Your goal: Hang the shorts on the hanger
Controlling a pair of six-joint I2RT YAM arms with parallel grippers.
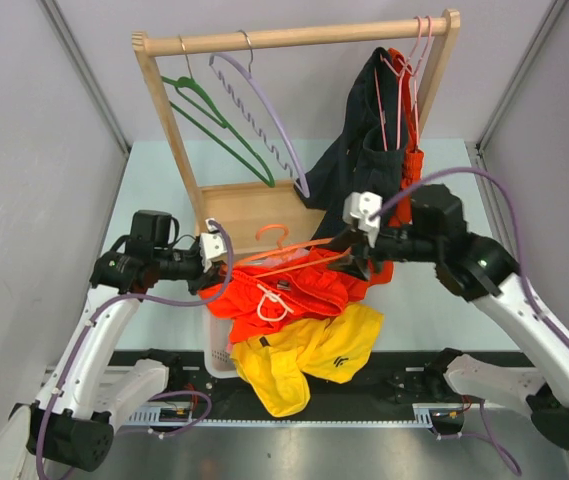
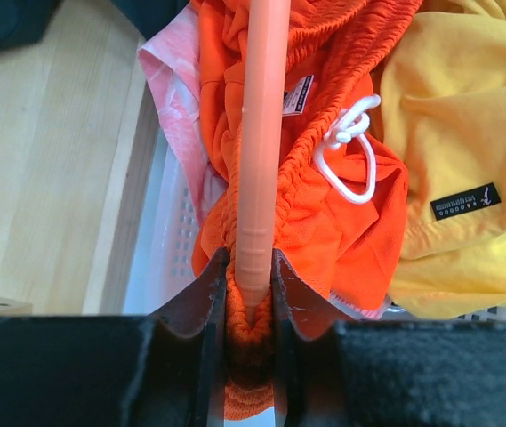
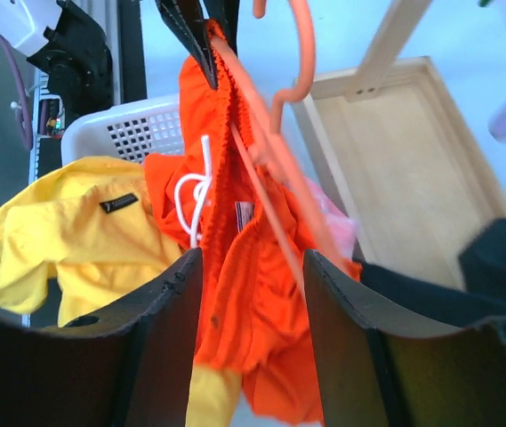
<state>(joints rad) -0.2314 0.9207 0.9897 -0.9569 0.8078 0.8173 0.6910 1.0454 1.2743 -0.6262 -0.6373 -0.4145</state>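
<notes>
The left fingers are clamped on one end of the thin orange plastic hanger, with the elastic waistband of the bright orange fabric shorts pinched in too. The right fingers stand apart around the other end, gripping nothing. The garment hangs along the hanger above the white plastic basket and the yellow shorts. The draping looks mostly done; what seems left is settling the waistband and letting go.

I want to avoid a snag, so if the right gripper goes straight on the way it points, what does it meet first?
Probably the shorts, hanging from the hanger, just between the open fingers of the right gripper; farther along, the left gripper clamps that hanger.
</notes>
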